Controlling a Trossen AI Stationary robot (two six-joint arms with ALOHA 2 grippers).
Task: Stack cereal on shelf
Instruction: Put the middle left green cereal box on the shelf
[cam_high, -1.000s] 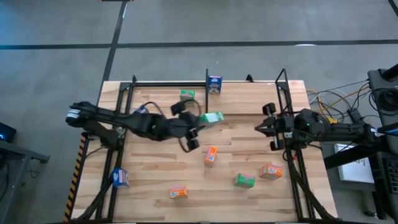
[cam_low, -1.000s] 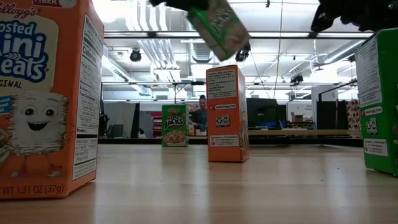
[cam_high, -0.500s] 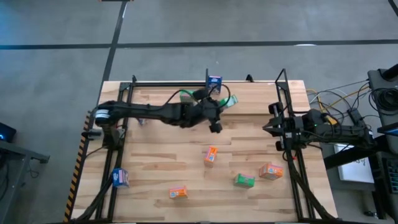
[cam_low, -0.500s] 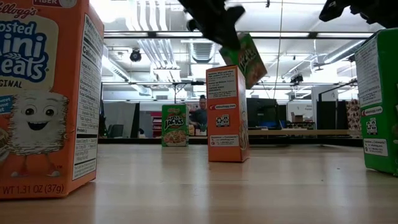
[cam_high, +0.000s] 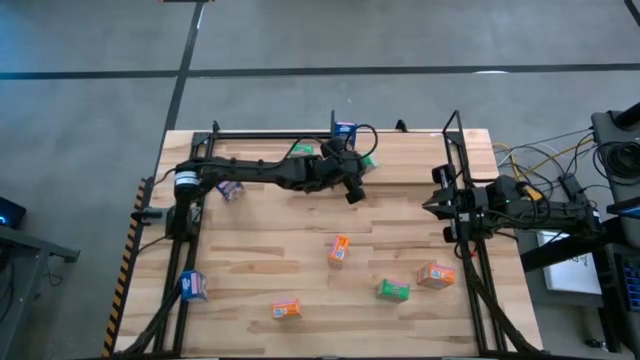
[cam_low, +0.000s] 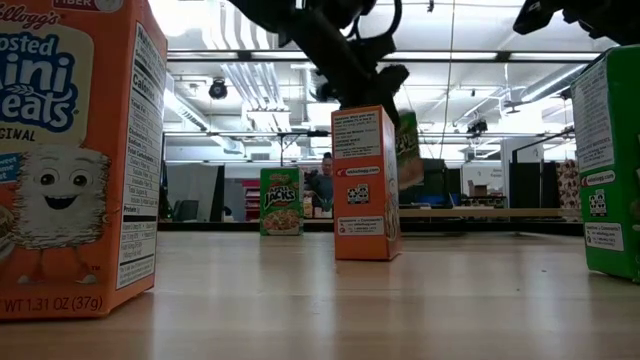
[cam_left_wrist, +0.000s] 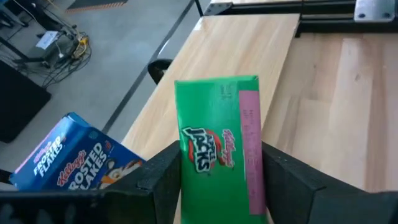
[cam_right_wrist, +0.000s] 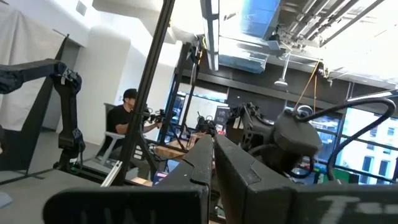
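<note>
My left gripper (cam_high: 356, 172) reaches over the far middle of the table, with a green cereal box (cam_high: 366, 160) between its fingers. This box stands beside the blue box (cam_high: 345, 130) that sits by the black divider of the shelf (cam_high: 410, 150). In the left wrist view the green box (cam_left_wrist: 217, 149) fills the space between my fingers, with the blue box (cam_left_wrist: 71, 158) beside it. Another green box (cam_high: 302, 150) stands on the table, left of the shelf. My right gripper (cam_high: 434, 205) waits shut at the table's right edge, touching nothing; its fingers lie together (cam_right_wrist: 211, 158). My left gripper pinches the green box by its broad front and back, one finger (cam_left_wrist: 163, 180) on each, with a narrow side facing the wrist camera. The fingers come from the table's left. In the low view the box (cam_low: 408, 150) stands near upright; the orange box hides its left part.
Loose boxes lie on the near half of the table: orange (cam_high: 339, 250), green (cam_high: 393, 290), orange (cam_high: 435, 274), orange (cam_high: 286, 310), blue (cam_high: 193, 286). Another blue one (cam_high: 230, 189) sits by the left arm. Black frame posts stand at both sides. A person sits in the room behind.
My left gripper has carried the green box from over the table's middle toward the far edge and the right, up to the shelf beside the blue box. It has come down, and the box has turned from tilted to near upright. My right gripper drew back slightly toward the right edge.
</note>
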